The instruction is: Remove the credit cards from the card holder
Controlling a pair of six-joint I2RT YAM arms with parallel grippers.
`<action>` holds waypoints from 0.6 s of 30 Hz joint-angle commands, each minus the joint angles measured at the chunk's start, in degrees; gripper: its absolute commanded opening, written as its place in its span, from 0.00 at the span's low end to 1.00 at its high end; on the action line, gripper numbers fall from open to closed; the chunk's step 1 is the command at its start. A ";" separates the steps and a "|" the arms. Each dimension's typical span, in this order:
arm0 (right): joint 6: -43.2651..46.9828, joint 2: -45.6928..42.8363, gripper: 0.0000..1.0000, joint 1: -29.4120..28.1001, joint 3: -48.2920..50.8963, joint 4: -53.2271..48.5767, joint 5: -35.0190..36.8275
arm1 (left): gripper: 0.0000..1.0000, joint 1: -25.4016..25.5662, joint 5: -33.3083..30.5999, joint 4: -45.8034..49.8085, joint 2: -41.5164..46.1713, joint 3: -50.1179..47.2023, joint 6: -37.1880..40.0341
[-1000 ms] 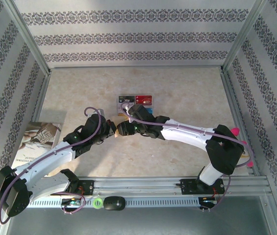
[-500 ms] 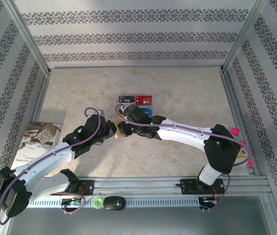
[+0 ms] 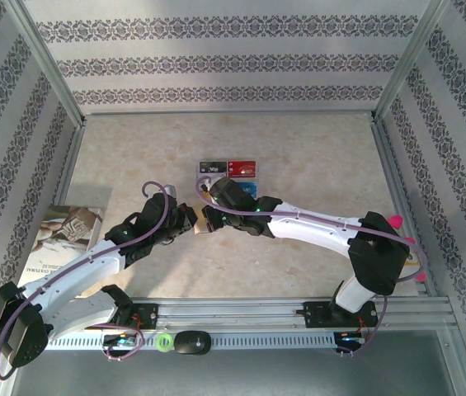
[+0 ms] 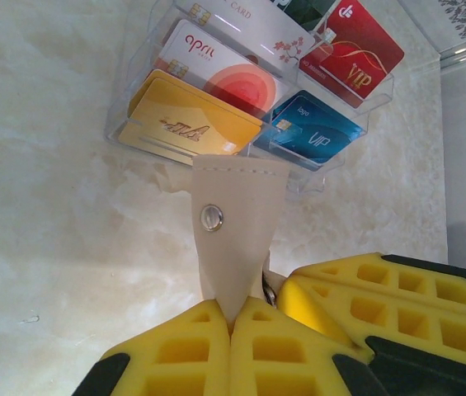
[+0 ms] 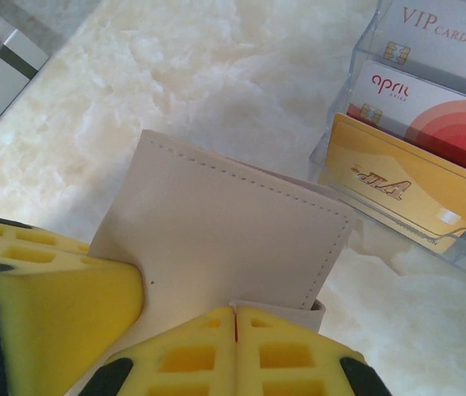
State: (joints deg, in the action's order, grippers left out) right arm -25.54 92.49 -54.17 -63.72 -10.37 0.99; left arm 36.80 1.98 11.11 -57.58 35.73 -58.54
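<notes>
Newly clamped on the card holder (image 5: pixel 224 223) strap tab, right fingers (image 5: pixel 290 355) join left fingers (image 4: pixel 183 355) pinching its edge; holder seemingly unopened, no cards out yet.

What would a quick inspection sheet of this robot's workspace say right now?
Surface: pale marbled tabletop, no spills seen.
Job's things: tan card holder, folded, held by both hands; no card seen coming out.
Clutter: clear card stand with colourful cards just beyond it; printed booklet at the left; pink object at the right; black object and green ring on the front rail.
Hands: left hand shut on the card holder's edge; right hand shut on the strap tab.
Cables: a purple cable along each arm.
Surroundings: patterned walls.
</notes>
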 commanded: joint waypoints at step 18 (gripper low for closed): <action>-6.99 -16.80 0.00 7.20 20.28 -0.57 3.98 | 0.41 3.01 12.70 -15.62 -15.29 -9.18 -0.60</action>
State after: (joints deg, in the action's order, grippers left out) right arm -31.38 78.59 -47.68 -44.07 -10.55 4.03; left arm 38.70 12.80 -2.44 -70.02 27.00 -59.31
